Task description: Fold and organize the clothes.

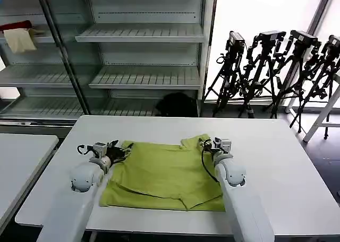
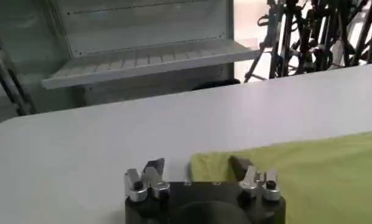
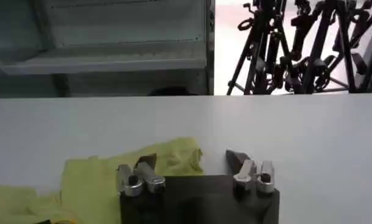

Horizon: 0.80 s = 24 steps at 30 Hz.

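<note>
The clothes are one lime-green t-shirt (image 1: 164,173) lying partly folded on the white table (image 1: 276,162). My left gripper (image 1: 119,149) is low at the shirt's far left corner. In the left wrist view the left gripper (image 2: 198,165) is open, and the shirt's corner (image 2: 213,167) lies between its fingers. My right gripper (image 1: 210,143) is at the far right sleeve. In the right wrist view the right gripper (image 3: 192,161) is also open, and the rumpled sleeve (image 3: 112,176) reaches in beside one fingertip (image 3: 146,163). Neither gripper holds the fabric.
Glass-fronted shelving (image 1: 143,34) stands behind the table, with red and cream cloths (image 1: 20,37) on an upper left shelf. Camera tripods (image 1: 271,72) crowd the back right. A second table (image 1: 21,157) stands to the left. Bare tabletop lies to the right of the shirt.
</note>
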### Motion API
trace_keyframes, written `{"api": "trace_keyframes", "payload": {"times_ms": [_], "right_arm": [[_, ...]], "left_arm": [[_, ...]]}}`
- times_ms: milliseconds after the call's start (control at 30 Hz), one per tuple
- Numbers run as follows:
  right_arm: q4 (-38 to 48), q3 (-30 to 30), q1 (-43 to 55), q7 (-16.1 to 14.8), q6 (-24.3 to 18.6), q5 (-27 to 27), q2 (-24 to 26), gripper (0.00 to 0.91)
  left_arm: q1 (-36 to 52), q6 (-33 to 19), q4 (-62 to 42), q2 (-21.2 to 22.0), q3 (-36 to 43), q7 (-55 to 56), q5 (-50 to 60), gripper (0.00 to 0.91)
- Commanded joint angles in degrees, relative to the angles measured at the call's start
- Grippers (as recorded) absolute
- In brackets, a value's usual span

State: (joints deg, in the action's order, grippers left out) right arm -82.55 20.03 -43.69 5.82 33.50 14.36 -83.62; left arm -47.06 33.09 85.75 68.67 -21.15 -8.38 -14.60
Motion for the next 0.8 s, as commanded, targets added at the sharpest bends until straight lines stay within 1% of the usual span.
{"api": "trace_keyframes", "payload": {"times_ms": [33, 67, 133, 433, 600, 700, 800], "right_arm": [[1.08, -0.23, -0.04, 0.00, 0.30, 0.00, -0.52, 0.000], [1.15, -0.36, -0.13, 0.17, 0.30, 0.04, -0.64, 0.000], [1.00, -0.33, -0.36, 0.17, 0.33, 0.04, -0.84, 0.000], [-2.10, -0.50, -1.20, 0.04, 0.35, 0.69, 0.19, 0.000], [-5.44, -0.41, -2.01, 0.16, 0.32, 1.55, 0.61, 0.000], [-8.17, -0.30, -2.58, 0.88, 0.31, 3.00, 0.82, 0.000], [-11.58, -0.34, -3.56, 1.92, 0.34, 5.71, 1.68, 0.000]], "left_arm": [[-0.15, 0.12, -0.45, 0.78, 0.14, -0.17, 0.53, 0.212], [-0.27, 0.12, -0.29, 0.90, 0.23, -0.24, 0.44, 0.101], [-0.42, 0.13, -0.06, 1.11, 0.31, -0.42, 0.42, 0.010], [-1.21, 0.22, 0.95, 1.01, 0.34, -1.34, -0.02, 0.010], [-1.48, 0.18, 1.54, 0.94, 0.08, -1.21, -0.83, 0.000], [-1.44, 0.11, 2.80, 1.23, -0.48, 0.71, -2.37, 0.000], [-1.76, 0.07, 5.94, 0.84, -1.37, 3.04, -5.57, 0.000]]}}
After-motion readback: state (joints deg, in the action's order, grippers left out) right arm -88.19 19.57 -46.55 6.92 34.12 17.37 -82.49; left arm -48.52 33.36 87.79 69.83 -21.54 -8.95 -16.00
